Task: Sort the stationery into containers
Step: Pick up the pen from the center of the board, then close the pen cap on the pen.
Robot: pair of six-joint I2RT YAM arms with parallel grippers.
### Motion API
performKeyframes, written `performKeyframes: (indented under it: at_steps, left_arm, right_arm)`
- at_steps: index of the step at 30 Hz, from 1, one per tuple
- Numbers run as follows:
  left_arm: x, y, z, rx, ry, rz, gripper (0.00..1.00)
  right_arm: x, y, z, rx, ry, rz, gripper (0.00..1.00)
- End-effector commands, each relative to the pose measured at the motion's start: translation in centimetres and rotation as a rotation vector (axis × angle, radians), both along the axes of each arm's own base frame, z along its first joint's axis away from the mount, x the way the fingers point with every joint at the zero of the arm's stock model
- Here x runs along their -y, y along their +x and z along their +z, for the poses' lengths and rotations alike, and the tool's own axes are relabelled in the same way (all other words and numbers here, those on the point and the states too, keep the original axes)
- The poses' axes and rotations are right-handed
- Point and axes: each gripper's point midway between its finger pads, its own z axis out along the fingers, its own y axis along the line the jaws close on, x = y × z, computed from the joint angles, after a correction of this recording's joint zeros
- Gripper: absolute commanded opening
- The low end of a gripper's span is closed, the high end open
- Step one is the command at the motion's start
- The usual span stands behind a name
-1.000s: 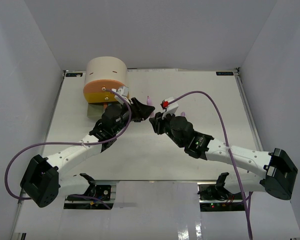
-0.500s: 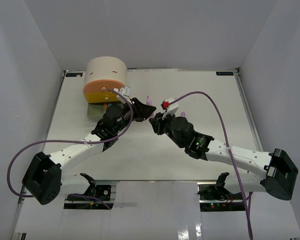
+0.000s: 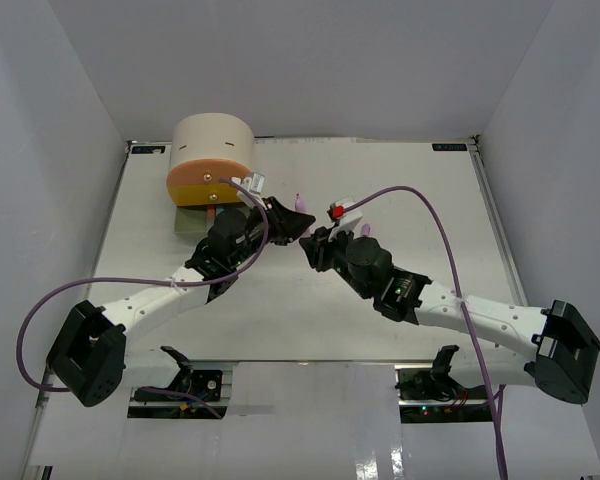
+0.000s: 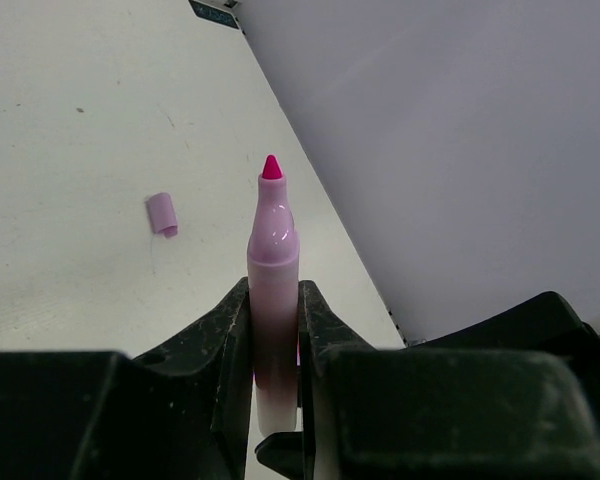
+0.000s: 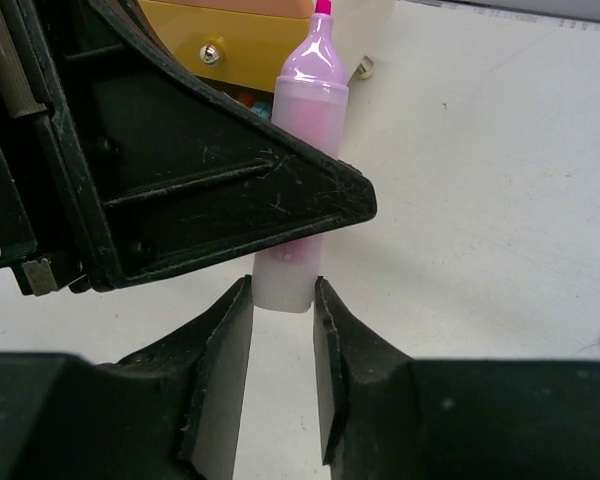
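A pastel pink marker (image 4: 273, 250) with its magenta tip bare is held between both arms in mid-table. My left gripper (image 4: 273, 300) is shut on its barrel, seen from above at the left gripper (image 3: 300, 227). My right gripper (image 5: 283, 290) is shut on the same marker (image 5: 310, 110) at its white rear end, just under the left fingers (image 5: 230, 200). A lilac cap (image 4: 161, 214) lies loose on the table behind. The beige cabinet (image 3: 212, 148) stands at the back left; its yellow drawer (image 5: 230, 40) is shut, with stationery showing in the drawer below.
The grey-green drawer (image 3: 193, 221) juts out at the cabinet's foot, close to the left arm. A small purple piece (image 3: 365, 229) lies beside the right wrist. White walls close in the table at the left, right and back.
My left gripper has closed onto the marker that the right gripper holds. Both arms have shifted slightly to the right.
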Motion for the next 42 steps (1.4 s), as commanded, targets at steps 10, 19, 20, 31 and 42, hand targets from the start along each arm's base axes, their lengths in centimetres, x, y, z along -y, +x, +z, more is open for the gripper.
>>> performKeyframes:
  at_steps: [10,19,20,31,42]
  left_arm:
    - [-1.6,-0.4,0.1,0.131,0.106,-0.019,0.00]
    - [-4.3,-0.1,0.1,0.290,0.306,-0.164,0.00]
    - [-4.6,-0.3,0.0,0.293,0.321,-0.204,0.00]
    - [-4.2,-4.5,-2.8,0.394,0.410,-0.498,0.00]
    - [-4.1,-4.4,-3.8,0.369,0.415,-0.514,0.00]
  right_arm:
    - [5.4,-1.5,-3.9,-0.098,-0.053,-0.097,0.81]
    - [12.0,1.9,-8.8,-0.330,-0.150,-0.196,0.90]
    - [13.4,3.4,-8.5,-0.341,-0.132,-0.240,0.90]
    - [17.0,12.2,-10.9,-0.531,-0.227,-0.367,0.91]
    - [16.2,15.4,-15.4,-0.670,-0.292,-0.367,0.69]
